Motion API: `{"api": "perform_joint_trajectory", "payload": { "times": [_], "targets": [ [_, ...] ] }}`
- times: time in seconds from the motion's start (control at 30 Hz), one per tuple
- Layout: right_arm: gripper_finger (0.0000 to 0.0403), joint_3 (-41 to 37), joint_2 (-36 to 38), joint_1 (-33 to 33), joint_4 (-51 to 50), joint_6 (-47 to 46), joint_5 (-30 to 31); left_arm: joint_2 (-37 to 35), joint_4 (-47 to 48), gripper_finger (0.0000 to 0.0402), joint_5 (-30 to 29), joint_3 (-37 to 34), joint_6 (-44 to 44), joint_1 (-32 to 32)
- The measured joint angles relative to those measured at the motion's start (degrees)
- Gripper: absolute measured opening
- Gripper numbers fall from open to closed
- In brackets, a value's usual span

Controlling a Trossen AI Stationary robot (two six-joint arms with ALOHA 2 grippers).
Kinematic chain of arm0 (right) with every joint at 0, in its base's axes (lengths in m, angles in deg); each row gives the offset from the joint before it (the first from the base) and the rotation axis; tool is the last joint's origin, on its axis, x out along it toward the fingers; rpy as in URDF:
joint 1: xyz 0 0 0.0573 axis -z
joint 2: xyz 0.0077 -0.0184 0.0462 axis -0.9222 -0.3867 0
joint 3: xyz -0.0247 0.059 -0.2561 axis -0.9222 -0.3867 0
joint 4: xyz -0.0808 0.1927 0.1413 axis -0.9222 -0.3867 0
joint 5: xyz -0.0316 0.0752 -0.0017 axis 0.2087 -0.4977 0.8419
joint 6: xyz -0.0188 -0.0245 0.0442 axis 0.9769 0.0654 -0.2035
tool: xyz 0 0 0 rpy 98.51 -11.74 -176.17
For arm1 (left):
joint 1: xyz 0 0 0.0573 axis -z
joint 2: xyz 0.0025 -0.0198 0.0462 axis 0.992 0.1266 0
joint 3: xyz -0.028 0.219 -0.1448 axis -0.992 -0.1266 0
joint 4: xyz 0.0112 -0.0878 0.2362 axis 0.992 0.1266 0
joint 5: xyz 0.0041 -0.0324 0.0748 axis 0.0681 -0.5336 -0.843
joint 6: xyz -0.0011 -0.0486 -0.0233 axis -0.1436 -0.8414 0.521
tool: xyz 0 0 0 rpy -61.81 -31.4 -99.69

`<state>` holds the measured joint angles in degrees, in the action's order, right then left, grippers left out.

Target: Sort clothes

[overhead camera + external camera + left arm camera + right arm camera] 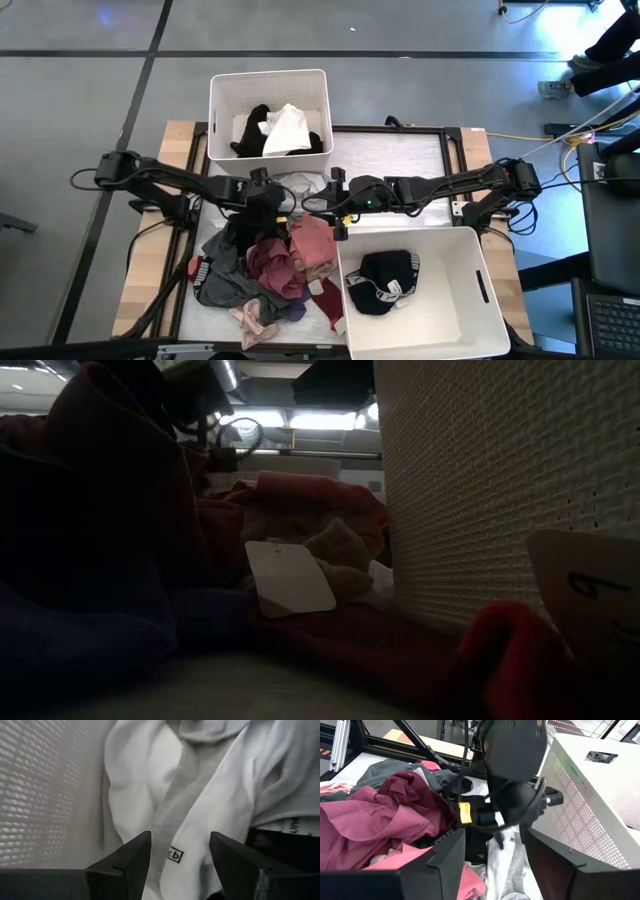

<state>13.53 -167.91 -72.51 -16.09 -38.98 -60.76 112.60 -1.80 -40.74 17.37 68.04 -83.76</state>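
Bench (400,150) with two bins (268,88), few clothes (275,265) sorted, most still piled; both hands (177,857) (492,852) half open, empty.

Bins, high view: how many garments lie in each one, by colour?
Far bin, black garment: 1
Far bin, white garment: 1
Near bin, black garment with a white printed band: 1
Total visible in bins: 3; anything hidden beneath cannot be told.

clothes (265,270): mixed-colour heap, crumpled | on table, between the bins | some lie inside both bins
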Motion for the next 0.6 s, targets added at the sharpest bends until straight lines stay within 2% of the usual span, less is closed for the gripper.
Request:
{"api": "perform_joint_trajectory", "payload": {
  "times": [0.2,0.6],
  "targets": [
    [0.0207,0.0,0.0,0.0,0.0,0.0,0.0,2.7,-0.4,0.0181,-0.3,0.0,0.6,-2.2],
    [0.0207,0.0,0.0,0.0,0.0,0.0,0.0,2.7,-1.1,0.0026,-0.3,0.0,4.4,-2.4]
  ]
}}
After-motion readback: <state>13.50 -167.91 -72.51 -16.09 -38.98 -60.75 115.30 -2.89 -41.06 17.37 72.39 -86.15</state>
